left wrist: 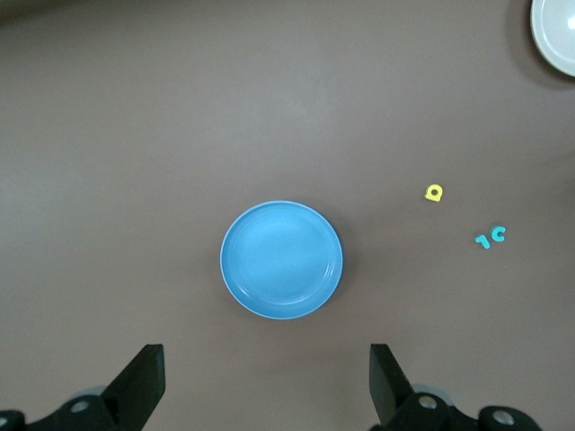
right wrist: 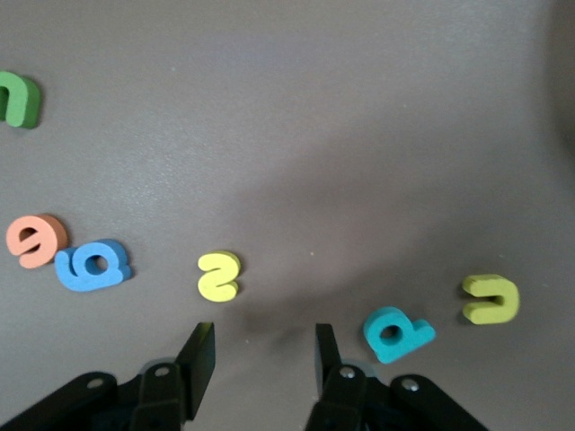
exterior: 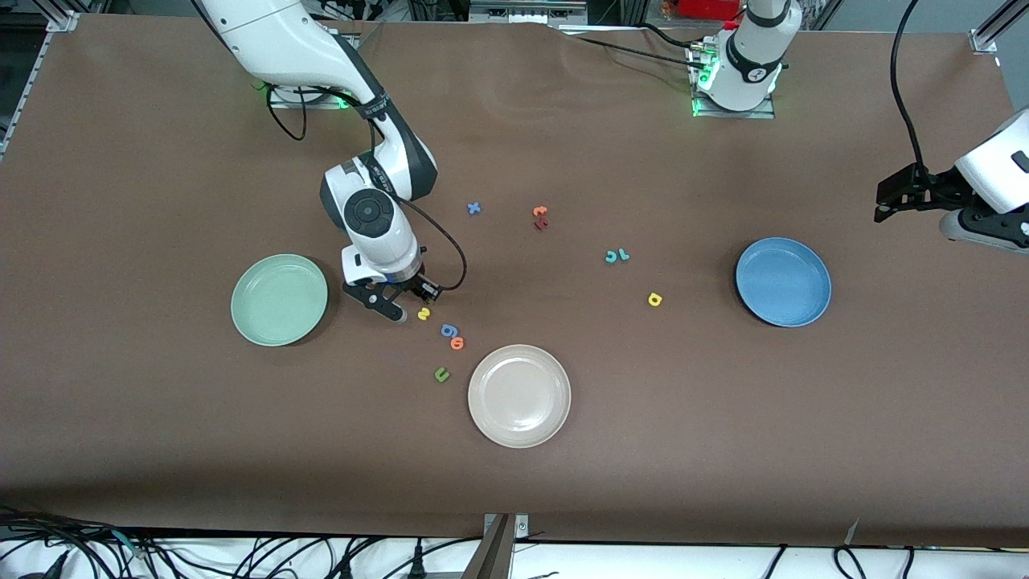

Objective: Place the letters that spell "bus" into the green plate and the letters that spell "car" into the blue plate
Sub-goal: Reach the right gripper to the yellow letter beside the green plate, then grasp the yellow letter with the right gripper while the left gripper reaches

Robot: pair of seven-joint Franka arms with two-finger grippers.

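Yellow s (exterior: 424, 314) lies on the tabletop (exterior: 161, 418), center-left of the front frame, just beside the right hand (exterior: 406, 309), whose fingers stand partly spread, gripping nothing. Left hand (left wrist: 268, 384) waits spread wide over the blue plate (left wrist: 281, 259).

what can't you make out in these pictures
- b and yellow u: hidden in the front view by the right gripper. Only the right wrist view shows them.
- orange and dark red letters: too small in the front view to read.
- beige plate: cut off by the left wrist view's corner.
- left arm: cut off by the front view's edge.
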